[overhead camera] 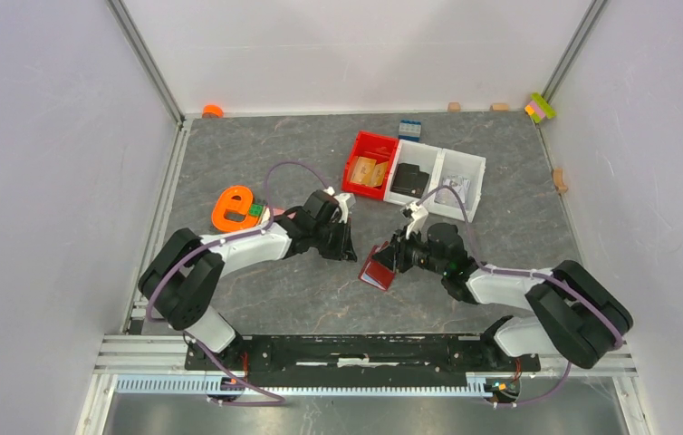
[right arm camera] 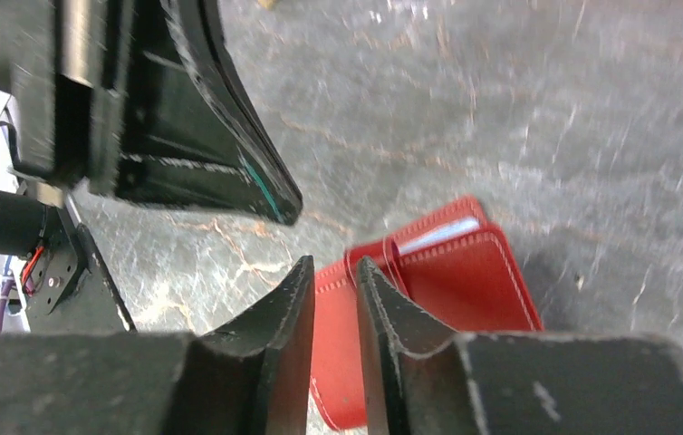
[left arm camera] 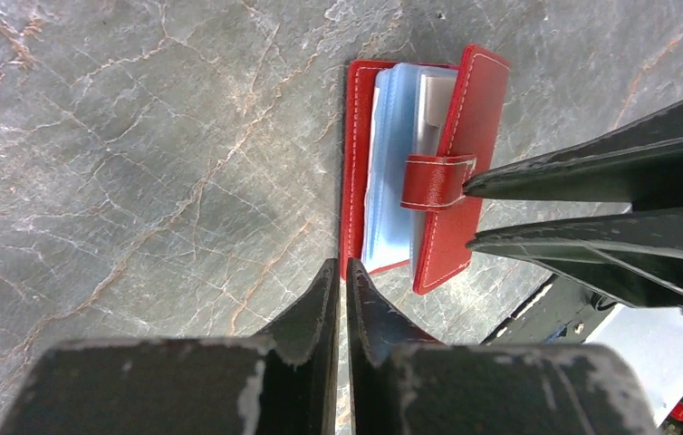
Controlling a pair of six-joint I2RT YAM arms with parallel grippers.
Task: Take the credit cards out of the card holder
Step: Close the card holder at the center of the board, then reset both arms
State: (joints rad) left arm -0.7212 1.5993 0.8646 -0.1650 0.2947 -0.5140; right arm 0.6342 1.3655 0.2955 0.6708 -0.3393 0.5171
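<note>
One card holder, seemingly two credit cards inside

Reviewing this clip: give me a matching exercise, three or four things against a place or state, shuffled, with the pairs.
Things:
1. card holder
2. left gripper
3. orange letter piece
4. red bin

Places or states:
A. holds tan pieces, far side of the table
B. partly open, clear sleeves showing
C. lies beside the left arm
D. fingers together, to the left of the holder

Pairs: 1-B, 2-D, 3-C, 4-A
</note>
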